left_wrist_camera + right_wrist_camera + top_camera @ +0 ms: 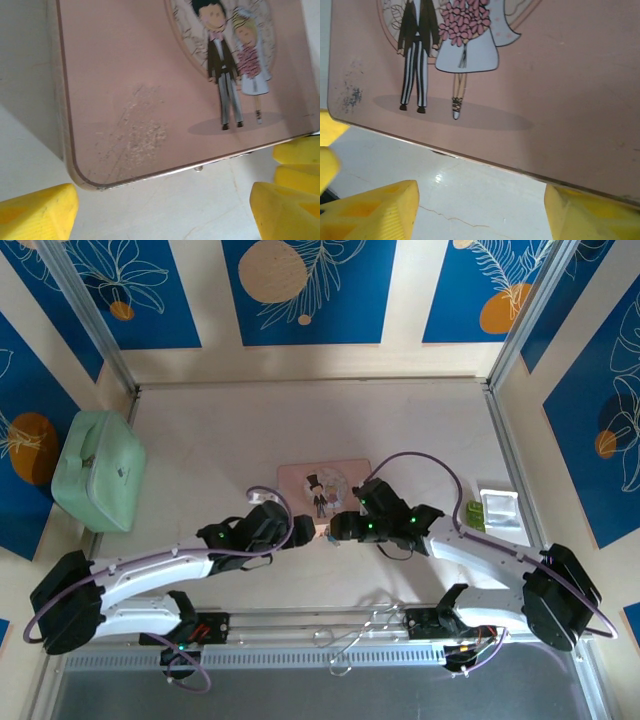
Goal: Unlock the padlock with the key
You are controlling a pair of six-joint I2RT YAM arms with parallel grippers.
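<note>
Yellow fingers [37, 212] of the left gripper [306, 531] stand wide apart over the table [220, 440], nothing between them. The right gripper [341, 527] faces it tip to tip, its own yellow fingers [375, 210] also parted and empty. Just between the two grippers' tips, against the near edge of the pink picture box [300, 483], lies the tiny padlock [328, 534], too small to make out clearly. Well off to the left gripper's outer side sits a mint-green case [98, 470]; beyond the right gripper, a clear tray [498, 505].
</note>
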